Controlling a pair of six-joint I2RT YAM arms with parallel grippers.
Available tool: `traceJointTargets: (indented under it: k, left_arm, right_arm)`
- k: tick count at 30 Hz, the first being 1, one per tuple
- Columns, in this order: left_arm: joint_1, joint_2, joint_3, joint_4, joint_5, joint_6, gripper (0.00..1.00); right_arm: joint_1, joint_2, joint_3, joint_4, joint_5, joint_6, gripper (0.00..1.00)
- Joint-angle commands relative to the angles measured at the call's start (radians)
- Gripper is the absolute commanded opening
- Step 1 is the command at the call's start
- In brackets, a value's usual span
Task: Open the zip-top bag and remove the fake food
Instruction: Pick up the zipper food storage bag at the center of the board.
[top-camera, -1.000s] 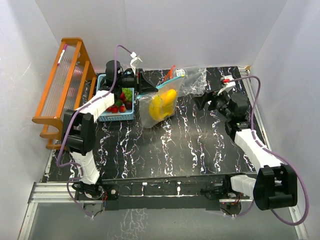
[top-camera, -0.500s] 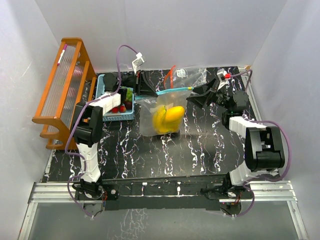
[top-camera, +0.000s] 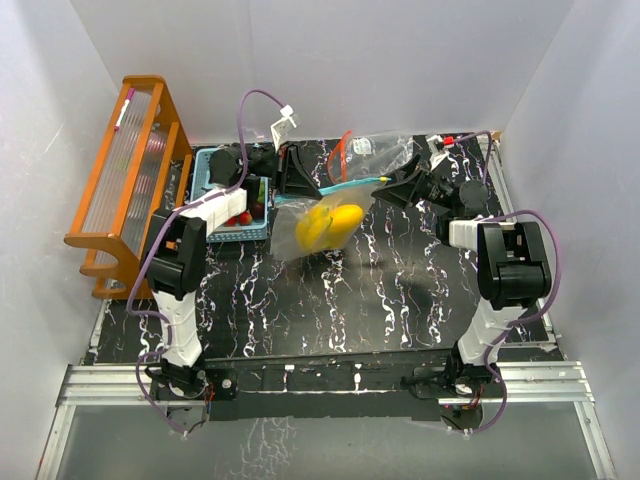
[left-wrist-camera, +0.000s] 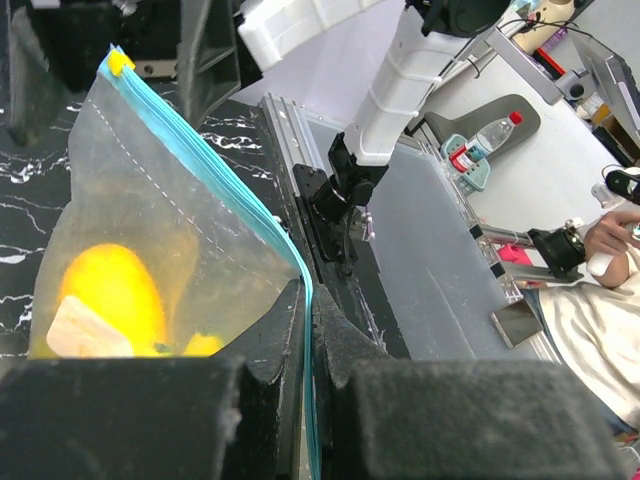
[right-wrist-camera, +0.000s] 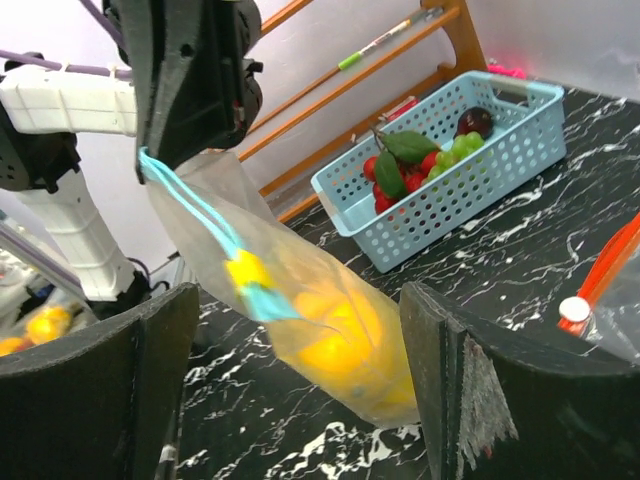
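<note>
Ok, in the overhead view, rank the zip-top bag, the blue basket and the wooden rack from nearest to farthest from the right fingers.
1. The zip-top bag, just to the left of the right fingers, mid-table.
2. The blue basket, farther left, at the table's back left.
3. The wooden rack, farthest, along the left wall.

Black white-veined table (top-camera: 400, 290), light-blue basket (right-wrist-camera: 470, 185) at far left, clear red-zipped bag (top-camera: 380, 152) at back
</note>
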Motion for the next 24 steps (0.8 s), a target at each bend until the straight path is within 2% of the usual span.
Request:
traceJointTargets:
  k: [1, 2, 6, 13, 15, 17, 21, 24]
  left_arm:
    - [-0.012, -0.108, 0.002, 0.197, -0.058, 0.023, 0.00]
    - [-0.012, -0.115, 0.001, 0.194, -0.061, 0.026, 0.00]
    - [-0.013, -0.124, -0.007, 0.186, -0.066, 0.036, 0.00]
    - [-0.019, -0.104, -0.014, 0.200, -0.075, 0.031, 0.00]
    - [-0.018, -0.104, -0.015, 0.200, -0.079, 0.034, 0.00]
    - [-0.018, -0.102, -0.014, 0.200, -0.081, 0.035, 0.00]
    - [-0.018, -0.099, -0.009, 0.200, -0.089, 0.034, 0.00]
    - [-0.019, -0.101, -0.008, 0.200, -0.091, 0.033, 0.00]
  right_arm:
    - [-0.002, 0.014, 0.017, 0.326, 0.000, 0.069, 0.85]
    - [-0.002, 0.017, 0.016, 0.343, 0.002, 0.078, 0.84]
    - [-0.001, 0.020, 0.029, 0.372, -0.002, 0.101, 0.65]
    - [0.022, -0.006, 0.071, 0.374, -0.034, 0.114, 0.49]
    - [0.032, -0.013, 0.077, 0.375, -0.047, 0.117, 0.36]
    - [0.048, -0.016, 0.085, 0.375, -0.071, 0.120, 0.30]
    - [0.088, -0.030, 0.086, 0.376, -0.118, 0.115, 0.29]
    - [0.117, -0.046, 0.082, 0.377, -0.138, 0.096, 0.36]
